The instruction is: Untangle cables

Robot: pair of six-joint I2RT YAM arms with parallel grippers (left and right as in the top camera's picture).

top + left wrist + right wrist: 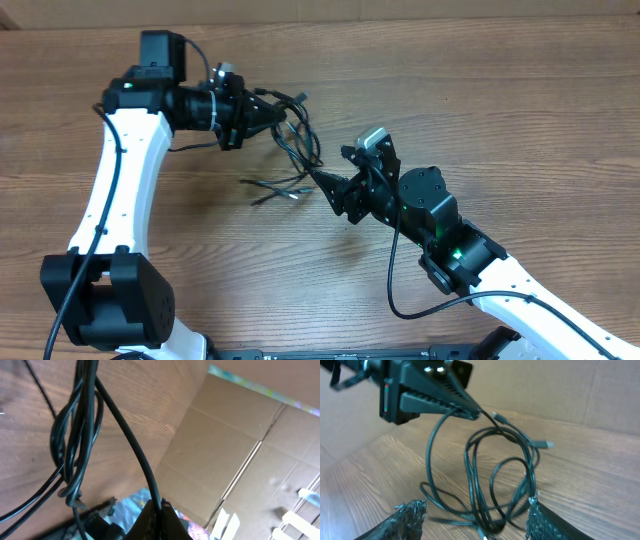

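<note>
L gripper (pixel 472 412) clamped shut on 1 strand, cables (pixel 497 475) hang from it in long loops, tails toward table (pixel 500 100); R gripper (pixel 475 517) jaws wide, holding nothing, loop bottoms sit between them, so R arm is nearer.

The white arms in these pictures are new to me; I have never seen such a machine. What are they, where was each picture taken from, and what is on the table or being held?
They are two robot arms at a table, each ending in a two-finger gripper. One picture looks down from above; the other two come from cameras on the wrists. A tangle of black cables is between them. The left gripper is shut on one cable; the right gripper stands open, with loops between its fingers.
</note>
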